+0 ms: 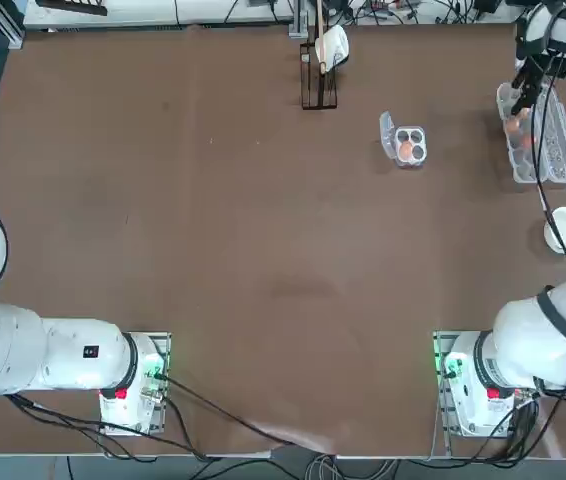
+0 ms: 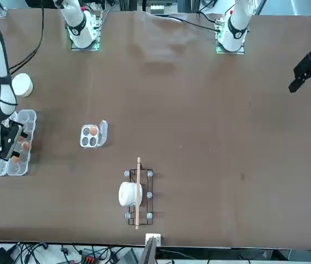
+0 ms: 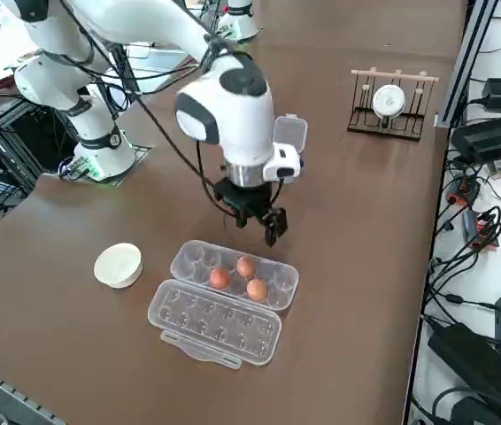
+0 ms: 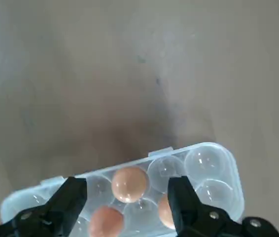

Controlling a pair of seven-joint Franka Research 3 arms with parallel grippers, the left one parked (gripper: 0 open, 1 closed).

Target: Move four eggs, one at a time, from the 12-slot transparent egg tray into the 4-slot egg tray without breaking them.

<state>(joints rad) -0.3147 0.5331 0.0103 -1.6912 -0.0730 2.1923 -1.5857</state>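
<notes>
Hovering spread and empty, the right tool [image 3: 262,219] hangs just above three eggs [image 3: 244,266] in the 12-slot transparent egg tray [image 3: 279,271].

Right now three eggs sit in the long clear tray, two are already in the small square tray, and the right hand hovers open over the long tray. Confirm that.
Not quite: the small square tray holds only one egg, as the top view shows. The rest stands: three eggs sit in the long clear tray, and the right hand hovers open over it.
</notes>
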